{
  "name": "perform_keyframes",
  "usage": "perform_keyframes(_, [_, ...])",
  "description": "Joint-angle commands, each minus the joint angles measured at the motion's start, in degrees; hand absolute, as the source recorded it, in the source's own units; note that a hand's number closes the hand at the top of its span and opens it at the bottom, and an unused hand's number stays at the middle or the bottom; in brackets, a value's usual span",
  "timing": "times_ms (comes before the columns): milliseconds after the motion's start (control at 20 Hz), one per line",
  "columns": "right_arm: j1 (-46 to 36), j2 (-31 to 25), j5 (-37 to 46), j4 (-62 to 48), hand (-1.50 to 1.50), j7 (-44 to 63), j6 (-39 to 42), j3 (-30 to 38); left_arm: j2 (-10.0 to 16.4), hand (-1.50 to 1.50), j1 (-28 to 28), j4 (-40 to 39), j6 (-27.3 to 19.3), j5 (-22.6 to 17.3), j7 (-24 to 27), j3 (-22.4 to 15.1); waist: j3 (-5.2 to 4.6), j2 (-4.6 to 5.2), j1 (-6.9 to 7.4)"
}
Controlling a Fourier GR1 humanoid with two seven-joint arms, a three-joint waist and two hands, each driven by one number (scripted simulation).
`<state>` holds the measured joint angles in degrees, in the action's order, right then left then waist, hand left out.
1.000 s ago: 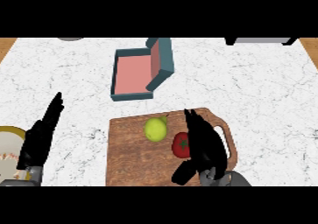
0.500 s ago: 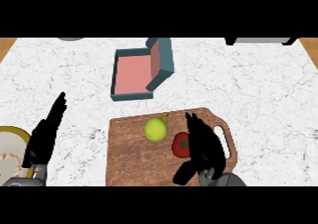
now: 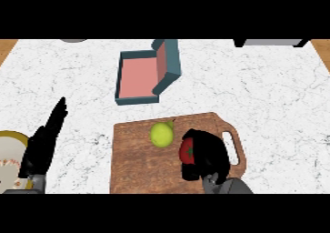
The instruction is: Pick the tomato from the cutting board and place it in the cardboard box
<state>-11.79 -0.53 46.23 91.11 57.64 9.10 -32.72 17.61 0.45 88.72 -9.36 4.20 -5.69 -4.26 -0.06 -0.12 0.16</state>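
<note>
On the right half of the cutting board (image 3: 137,168), the tomato (image 3: 187,151), partly covered by the right hand (image 3: 212,154) — black fingers curled round its right side, most of its red face still showing at the left. Probably light, round and smooth-skinned, so apt to roll or slip; likely soft enough to bruise under a careless squeeze. Best taken across the widest part, thumb opposite fingers, as apparently done here. Just to the left and a little farther, a green fruit (image 3: 162,134), apart from the hand; worth lifting straight up to avoid nudging it. Well apart, far and to the left, the cardboard box (image 3: 136,78), teal outside and pink inside, open on top with one flap raised along its right side — better entered from above than across that flap. Under both, a white marbled counter (image 3: 274,100), flat and level. At the near left, the left hand (image 3: 45,139) resting, fingers straight, beside a plate (image 3: 5,152).
</note>
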Motion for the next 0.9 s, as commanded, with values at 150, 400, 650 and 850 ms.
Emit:
perform_keyframes(150, [-1.9, -0.3, 11.6, -2.2, 1.5, 1.5, -3.5, -2.4, -0.4, 0.0, -3.2, -2.1, 0.8, 0.0, -0.6, 2.4, 0.05, 0.09, -0.16])
perform_keyframes(400, [-3.8, 0.5, 15.7, -2.7, 1.5, 2.2, -3.7, 0.9, -3.2, 0.0, 2.2, 2.5, -0.6, 3.3, 0.1, -0.5, 0.06, 0.06, 0.03])
perform_keyframes(650, [2.1, 0.5, 23.8, 0.8, 1.5, 15.6, -2.2, 2.6, -0.7, 0.0, 0.8, -2.0, 1.7, 0.6, 2.8, 3.2, -0.05, -0.18, -1.09])
perform_keyframes(850, [3.4, -0.4, 29.5, 4.5, 1.5, 15.5, -1.2, 3.7, -1.7, 0.0, 1.5, -0.4, 0.8, 1.9, 2.1, 2.2, 0.02, -0.12, -0.52])
